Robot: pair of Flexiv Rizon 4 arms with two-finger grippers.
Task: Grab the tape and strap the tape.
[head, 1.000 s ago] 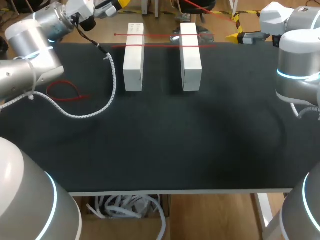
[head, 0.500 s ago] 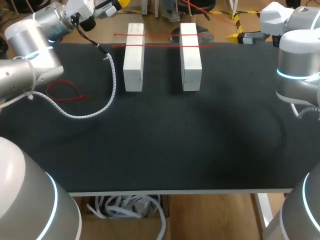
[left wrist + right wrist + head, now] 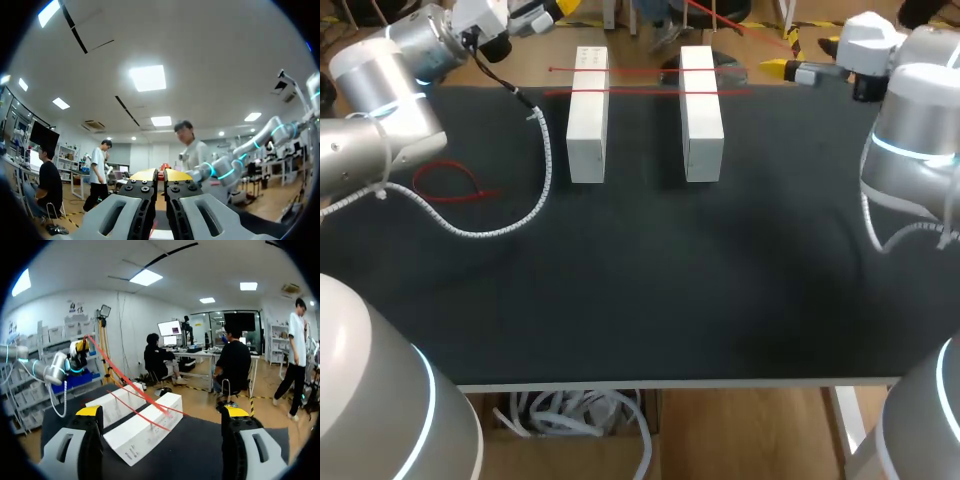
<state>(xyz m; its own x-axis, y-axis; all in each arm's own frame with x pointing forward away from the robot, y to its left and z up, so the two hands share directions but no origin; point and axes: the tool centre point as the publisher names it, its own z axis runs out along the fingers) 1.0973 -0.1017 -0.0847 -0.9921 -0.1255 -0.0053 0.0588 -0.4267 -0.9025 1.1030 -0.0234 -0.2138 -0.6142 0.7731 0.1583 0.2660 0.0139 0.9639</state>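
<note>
Hovering at the far corners, both tools sit well apart.
The loose red tape (image 3: 450,183) lies looped on the left part of the table (image 3: 650,290), just beside the left arm (image 3: 380,90) and much nearer it than the right. Two red strips (image 3: 640,91) run crosswise over the white blocks (image 3: 587,120). The left tool (image 3: 158,175) points out past the far edge, yellow tips pressed together, a red strip pinched in them. The right tool (image 3: 162,412) faces the blocks from the far right corner, fingers spread wide and empty.
</note>
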